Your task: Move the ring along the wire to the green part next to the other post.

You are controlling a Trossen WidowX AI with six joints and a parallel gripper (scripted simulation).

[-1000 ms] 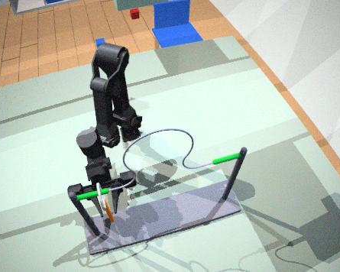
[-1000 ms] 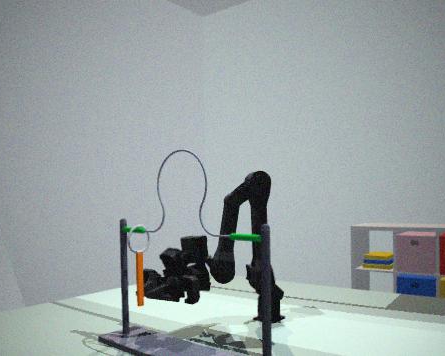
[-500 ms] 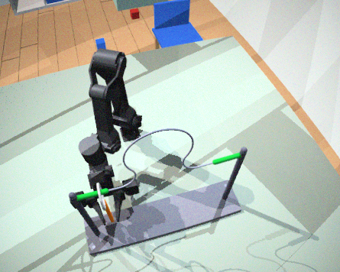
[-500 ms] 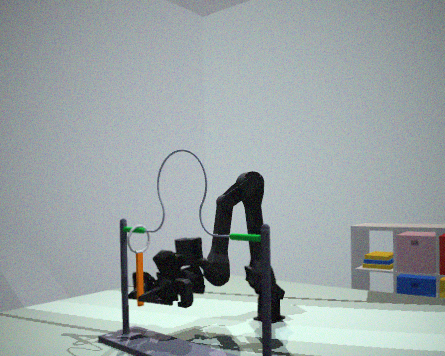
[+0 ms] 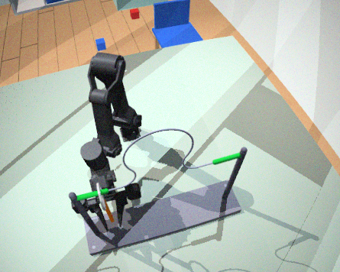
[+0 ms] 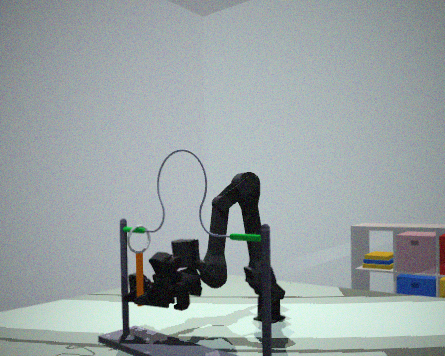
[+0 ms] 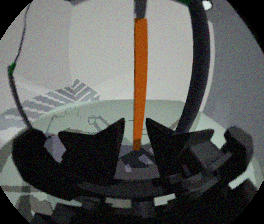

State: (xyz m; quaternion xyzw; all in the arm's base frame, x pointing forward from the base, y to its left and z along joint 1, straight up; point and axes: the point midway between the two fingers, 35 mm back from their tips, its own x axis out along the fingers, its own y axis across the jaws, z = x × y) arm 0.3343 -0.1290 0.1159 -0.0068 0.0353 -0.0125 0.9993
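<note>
The ring [image 5: 102, 202] [image 6: 129, 241] hangs on the green part [image 5: 85, 195] [image 6: 126, 229] beside the left post [image 5: 85, 218] [image 6: 124, 280] [image 7: 200, 60], with the wire through it. Its orange handle [image 5: 109, 213] [image 6: 139, 270] [image 7: 140, 70] points down. My gripper [image 5: 114, 229] [image 6: 135, 299] [image 7: 135, 120] is partly open, its fingers low around the handle's lower part. In the wrist view a gap shows on both sides of the handle; exact depth is hard to tell. The other green part [image 5: 226, 158] [image 6: 245, 237] [image 7: 12, 68] is bare.
The thin grey wire [image 5: 172, 129] [image 6: 182, 150] [image 7: 23, 30] rises in a tall loop between the green parts. The far post [image 5: 234, 173] [image 6: 266, 290] stands on the same base plate [image 5: 191, 202]. In the top view my gripper body lies close behind the left post and under the wire.
</note>
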